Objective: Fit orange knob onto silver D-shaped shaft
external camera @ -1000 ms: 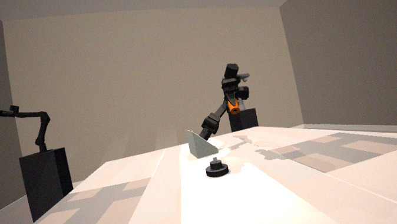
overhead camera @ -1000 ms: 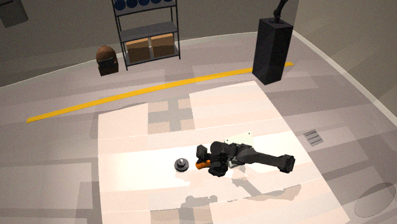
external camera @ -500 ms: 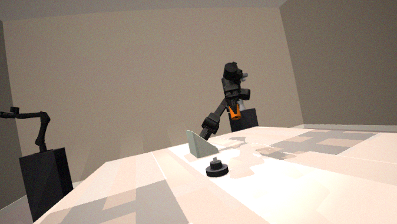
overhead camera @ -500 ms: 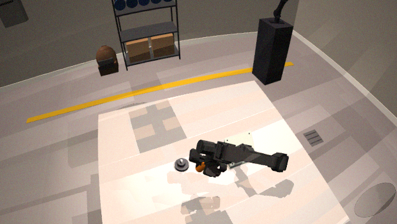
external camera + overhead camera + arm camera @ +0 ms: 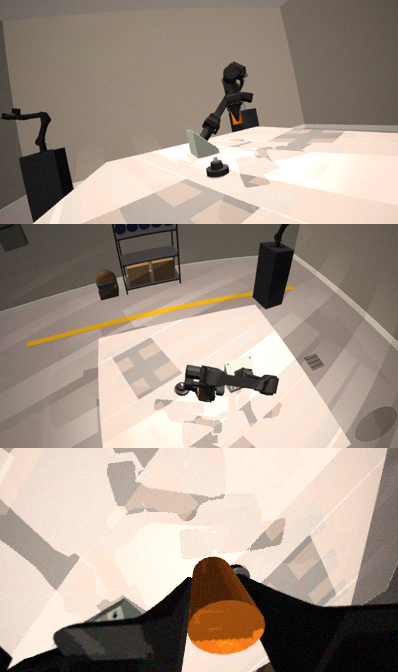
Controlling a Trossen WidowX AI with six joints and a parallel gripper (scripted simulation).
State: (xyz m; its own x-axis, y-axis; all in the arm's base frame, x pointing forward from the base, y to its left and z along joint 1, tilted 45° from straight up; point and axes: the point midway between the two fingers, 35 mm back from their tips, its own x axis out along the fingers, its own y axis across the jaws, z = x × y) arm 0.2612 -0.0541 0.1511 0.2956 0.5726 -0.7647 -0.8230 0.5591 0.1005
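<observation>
The orange knob (image 5: 198, 394) (image 5: 237, 122) (image 5: 220, 618) is held high above the table, roughly upright with its lower end down in the exterior view. My gripper (image 5: 236, 118) (image 5: 213, 579) is shut on it, one finger on each side. The black round pedestal (image 5: 181, 392) (image 5: 217, 171) stands apart from the knob, left of the gripper in the top view. Its silver shaft (image 5: 215, 159) points up and is bare. In the wrist view the pedestal is mostly hidden behind the knob and the right finger. The knob's hole and the shaft's flat side cannot be made out.
A pale green wedge-shaped block (image 5: 240, 364) (image 5: 203, 147) (image 5: 116, 613) with dark screw holes stands beside the arm, close to the pedestal. Patchy shadows and bright light cross the table (image 5: 124, 412) (image 5: 339, 177). A black stand (image 5: 270, 277) (image 5: 47, 180) with another arm is beyond the table.
</observation>
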